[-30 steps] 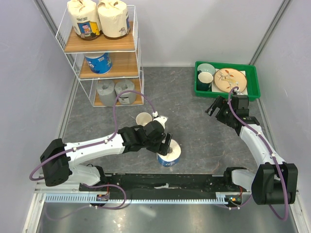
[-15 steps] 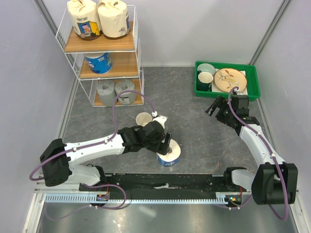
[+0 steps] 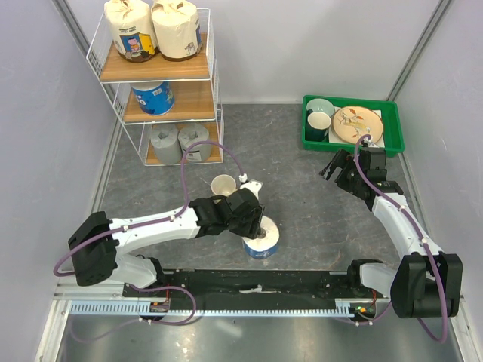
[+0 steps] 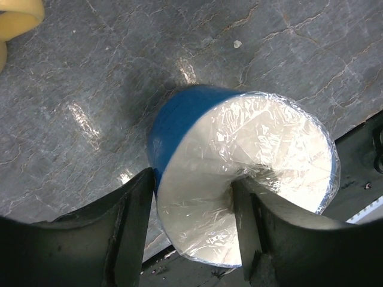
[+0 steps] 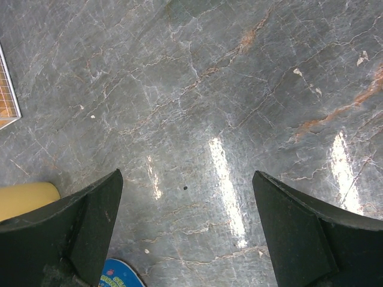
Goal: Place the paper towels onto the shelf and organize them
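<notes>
Top external: high, from the near edge (frame bottom), facing down over the whole table (image 3: pixel 302 151). Left wrist: very close, straight down on white-and-blue roll (image 4: pixel 239 173). Right wrist: farther off, shares roll and yellow mug (image 5: pixel 24 200), lower left.

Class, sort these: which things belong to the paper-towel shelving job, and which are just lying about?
Job: shelf, two cream rolls, two grey rolls, shelved white-and-blue roll, white-and-blue roll on the table.
Lying about: yellow mug, green tray of dishes.
</notes>
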You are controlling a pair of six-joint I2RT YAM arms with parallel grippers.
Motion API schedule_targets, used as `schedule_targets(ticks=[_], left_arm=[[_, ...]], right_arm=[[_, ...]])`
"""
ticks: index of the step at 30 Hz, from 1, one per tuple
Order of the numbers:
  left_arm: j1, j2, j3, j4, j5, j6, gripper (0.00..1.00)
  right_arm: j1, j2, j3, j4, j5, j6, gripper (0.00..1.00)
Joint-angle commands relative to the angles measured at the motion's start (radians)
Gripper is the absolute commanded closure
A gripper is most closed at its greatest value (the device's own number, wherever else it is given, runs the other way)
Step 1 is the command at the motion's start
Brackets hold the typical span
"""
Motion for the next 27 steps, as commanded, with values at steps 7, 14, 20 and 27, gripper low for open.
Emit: schedule_targets(ticks=[7, 14, 20, 27], left_arm=[[-0.006, -0.049, 0.005, 0.117, 0.054, 0.017, 0.52], [-0.006, -0.144, 0.037, 0.146, 0.077, 0.024, 0.54], [-0.006, -0.227, 0.170, 0.076, -0.050, 0.087, 0.55], [0.011, -0.251, 0.393, -0.024, -0.312, 0.230, 0.53]], right_arm=[[-0.002, 0.006, 0.018, 0.015, 0.012, -0.016, 0.02], [-0.004, 0.010, 0.015, 0.022, 0.012, -0.012, 0.02], [-0.004, 0.015, 0.016, 0.022, 0.013, -0.016, 0.02], [-0.002, 0.020, 0.021, 0.024, 0.007, -0.013, 0.02]])
